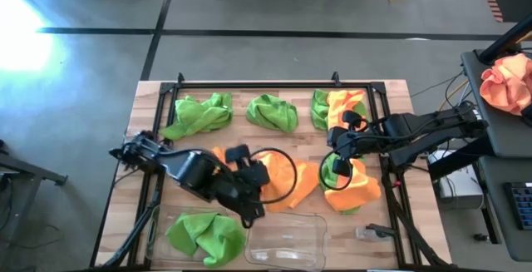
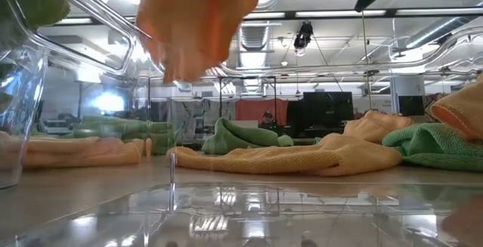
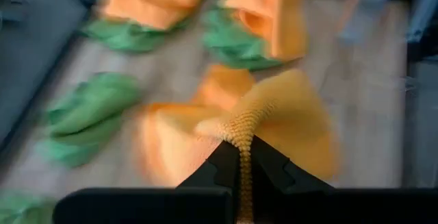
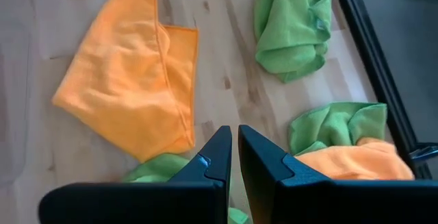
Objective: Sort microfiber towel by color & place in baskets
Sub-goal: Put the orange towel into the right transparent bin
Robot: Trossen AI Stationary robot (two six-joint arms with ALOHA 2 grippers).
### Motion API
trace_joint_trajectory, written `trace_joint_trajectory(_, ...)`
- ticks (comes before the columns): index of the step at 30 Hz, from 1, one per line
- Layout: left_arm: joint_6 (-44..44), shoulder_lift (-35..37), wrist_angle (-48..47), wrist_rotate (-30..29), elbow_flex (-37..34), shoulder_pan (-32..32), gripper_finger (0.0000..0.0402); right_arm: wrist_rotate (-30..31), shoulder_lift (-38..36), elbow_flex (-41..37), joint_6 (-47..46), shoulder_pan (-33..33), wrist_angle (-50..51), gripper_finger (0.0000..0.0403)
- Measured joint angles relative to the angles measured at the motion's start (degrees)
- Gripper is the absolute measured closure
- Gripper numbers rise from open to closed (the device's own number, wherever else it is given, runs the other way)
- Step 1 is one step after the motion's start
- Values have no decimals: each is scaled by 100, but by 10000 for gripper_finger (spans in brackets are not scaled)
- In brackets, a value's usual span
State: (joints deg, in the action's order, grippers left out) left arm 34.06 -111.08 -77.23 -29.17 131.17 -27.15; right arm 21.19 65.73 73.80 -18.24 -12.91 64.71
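My left gripper [image 1: 252, 178] hangs over the table's middle, just beyond the baskets, shut on an orange towel [image 1: 264, 170] that shows high up in the low view [image 2: 198, 20]. My right gripper [image 1: 334, 164] hovers shut over a green-and-orange heap [image 1: 353, 187] and touches nothing [image 4: 234, 148]. Another orange towel [image 1: 303, 182] lies flat between the two grippers. Green towels [image 1: 199, 114] [image 1: 273, 112] lie along the far side, beside a green-and-orange pair [image 1: 337, 106]. The left clear basket [image 1: 162, 222] holds a green towel [image 1: 204, 234]. The right clear basket [image 1: 287, 240] stands next to it. My left gripper pinches a raised fold of the orange towel [image 3: 241, 133] between its two fingers [image 3: 220, 162]. The towel is lifted clear of the table and spreads and hangs beyond the fingers [image 2: 181, 58].
A dark frame [image 1: 249, 83] runs along the table's far edge and down both sides. A paler peach cloth bundle [image 1: 509, 82] lies on a side stand to the right of the table. Bare wood [image 1: 391, 222] shows near the right basket.
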Motion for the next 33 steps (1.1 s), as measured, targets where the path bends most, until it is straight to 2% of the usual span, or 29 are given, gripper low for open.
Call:
trace_joint_trajectory(4, 501, 127, 755, 737, -676, 32, 401, -10, 0, 0, 41, 0, -9, 381)
trace_joint_trajectory(7, 716, 144, 1038, 820, -793, -43, 401, -9, 0, 0, 67, 0, -19, 381)
trace_joint_trajectory(13, 891, 60, 1321, 970, -753, -331, 401, -10, 0, 0, 1, 24, -29, 381)
trace_joint_trajectory(21, 1268, 54, 1391, 1652, -616, -799, 401, 18, 0, 0, -371, 37, -31, 381)
trace_joint_trajectory(25, 1342, 54, 1476, 1683, -616, -1026, 401, 134, 0, 0, -487, 37, -31, 381)
trace_joint_trajectory(28, 1081, 54, 1492, 1636, -616, -1068, 401, 134, 0, 0, -490, 37, -31, 381)
trace_joint_trajectory(33, -115, 52, 1876, 1309, -727, -971, 401, 132, 0, 0, -720, 37, -27, 381)
